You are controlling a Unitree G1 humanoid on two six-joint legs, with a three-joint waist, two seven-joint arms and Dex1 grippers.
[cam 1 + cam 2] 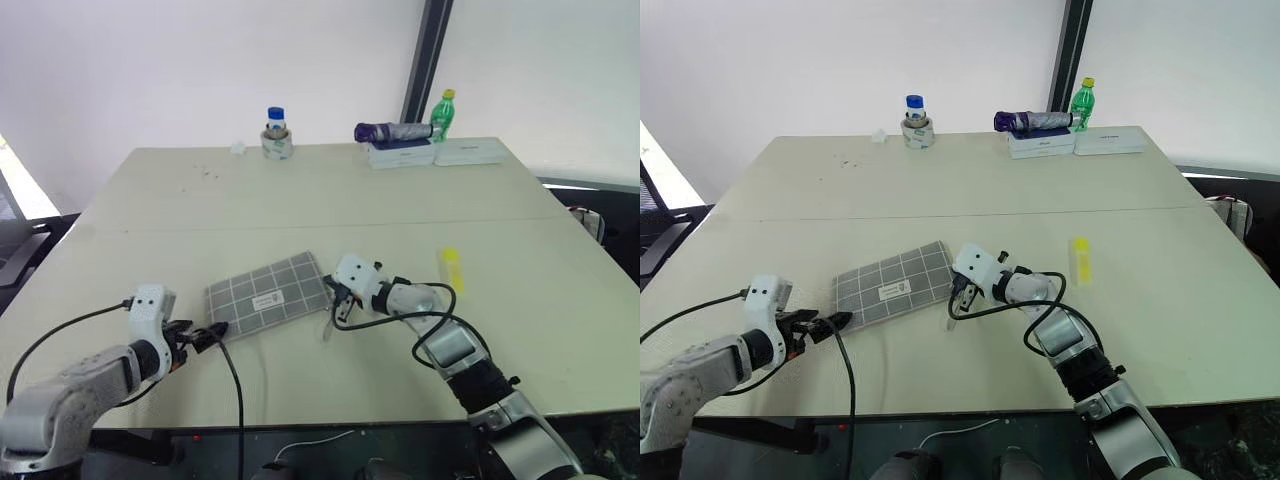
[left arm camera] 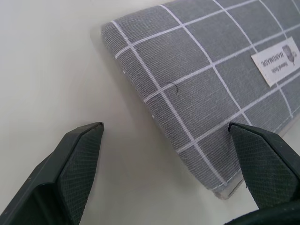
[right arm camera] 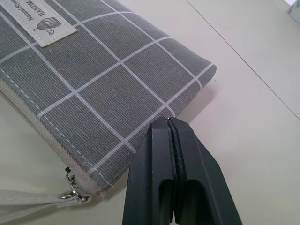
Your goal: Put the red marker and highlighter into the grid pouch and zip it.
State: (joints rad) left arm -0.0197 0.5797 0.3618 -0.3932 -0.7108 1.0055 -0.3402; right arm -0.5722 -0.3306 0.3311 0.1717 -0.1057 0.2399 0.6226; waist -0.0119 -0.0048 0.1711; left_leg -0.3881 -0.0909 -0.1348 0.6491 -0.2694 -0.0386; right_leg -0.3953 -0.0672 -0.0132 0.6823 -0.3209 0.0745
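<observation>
White walls stand behind our big table (image 1: 300, 200). We see the pouch (image 1: 268, 292) flat near the front, between our two grippers. Our left gripper (image 1: 205, 338) is wide open at one end. Our right gripper (image 3: 172, 140) is shut tight, holding nothing, by the other end. We see the highlighter (image 1: 451, 270) lying further right.

Both head views look forward and down across the beige table (image 1: 300, 200). Each wrist view looks closely along its own fingers; both share the flat grey white-gridded fabric pouch (image 2: 211, 79).
</observation>
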